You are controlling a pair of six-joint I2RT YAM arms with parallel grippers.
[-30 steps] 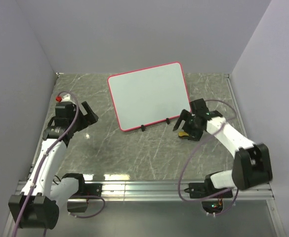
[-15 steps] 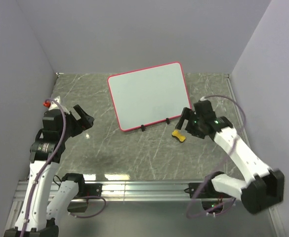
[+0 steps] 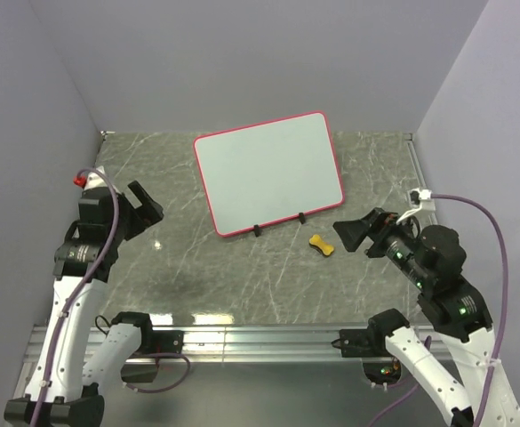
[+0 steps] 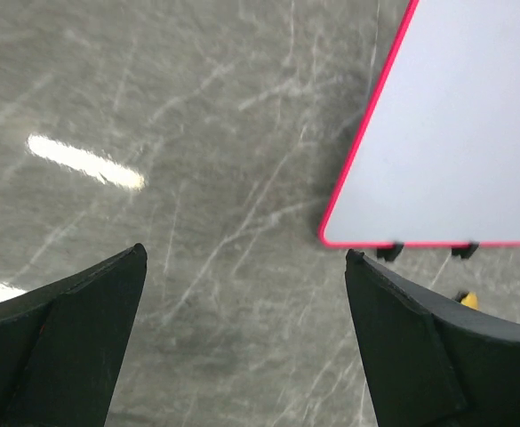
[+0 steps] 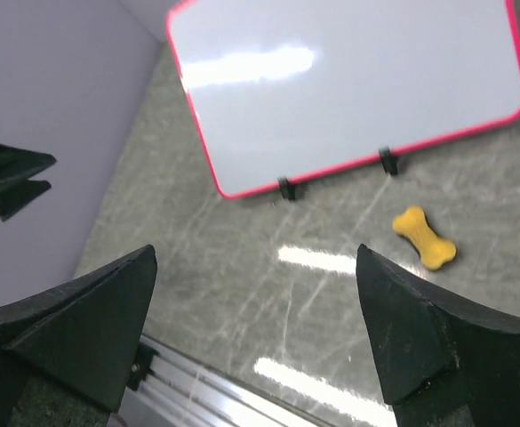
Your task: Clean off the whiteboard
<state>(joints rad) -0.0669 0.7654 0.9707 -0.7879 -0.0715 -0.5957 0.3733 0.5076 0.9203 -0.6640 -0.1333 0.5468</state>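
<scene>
Top view shows the whiteboard [image 3: 268, 173] whole — left wrist, two corners.

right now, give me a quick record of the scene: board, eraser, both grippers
whiteboard: on the table, far centre, red-pink rim, no marks visible
clip feet: two, black, on its near edge
eraser: yellow, bone-shaped, on the table near the board's near right corner, not touching it
left gripper: open, empty, over bare table left of the board
right gripper: open, empty, right of the eraser, not touching it
task: board looks clean
</scene>
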